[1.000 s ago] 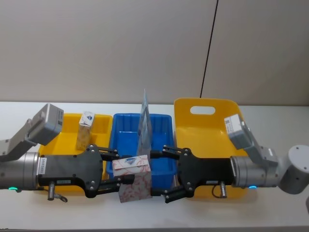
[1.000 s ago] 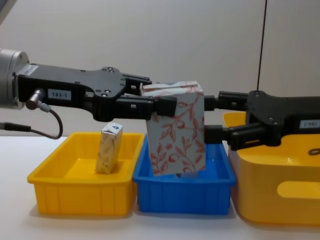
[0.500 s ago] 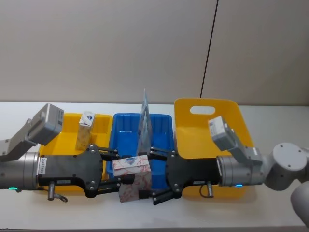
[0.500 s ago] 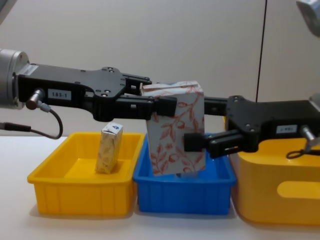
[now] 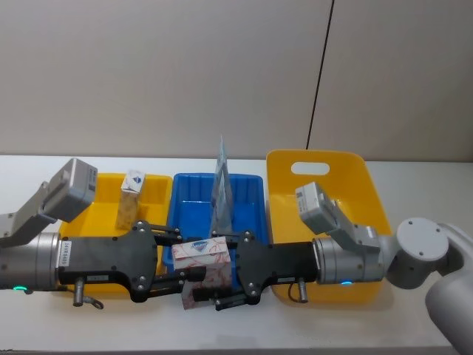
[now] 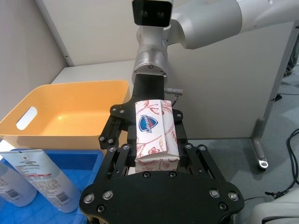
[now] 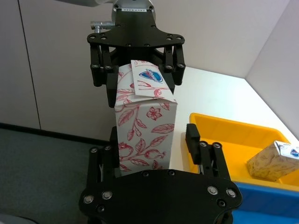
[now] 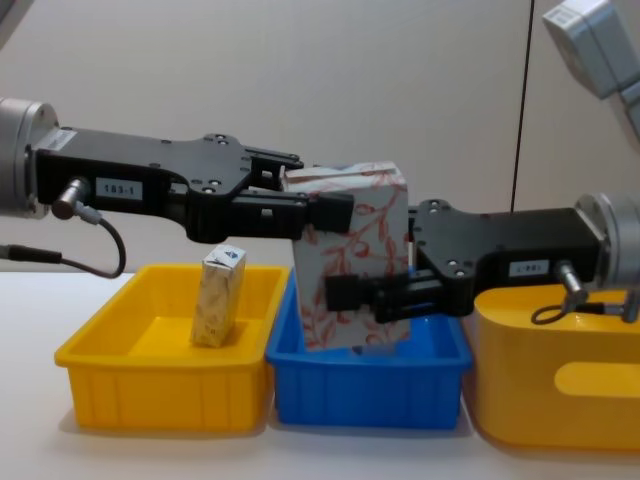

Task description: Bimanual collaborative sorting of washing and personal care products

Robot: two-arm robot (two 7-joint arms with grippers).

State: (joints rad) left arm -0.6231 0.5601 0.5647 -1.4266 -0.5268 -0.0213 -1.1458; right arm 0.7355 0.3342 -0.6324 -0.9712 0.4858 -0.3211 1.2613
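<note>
Our right gripper (image 7: 152,140) has slid in from the bin side. Its spread fingers now straddle the lower half of the floral box (image 8: 365,240) without clamping it. Our left gripper (image 6: 156,154) still pinches the box's top, above the blue tray (image 8: 370,385).

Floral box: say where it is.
Mid chest view, the floral box hangs over the blue tray, in the left gripper, right gripper around its lower half.
</note>
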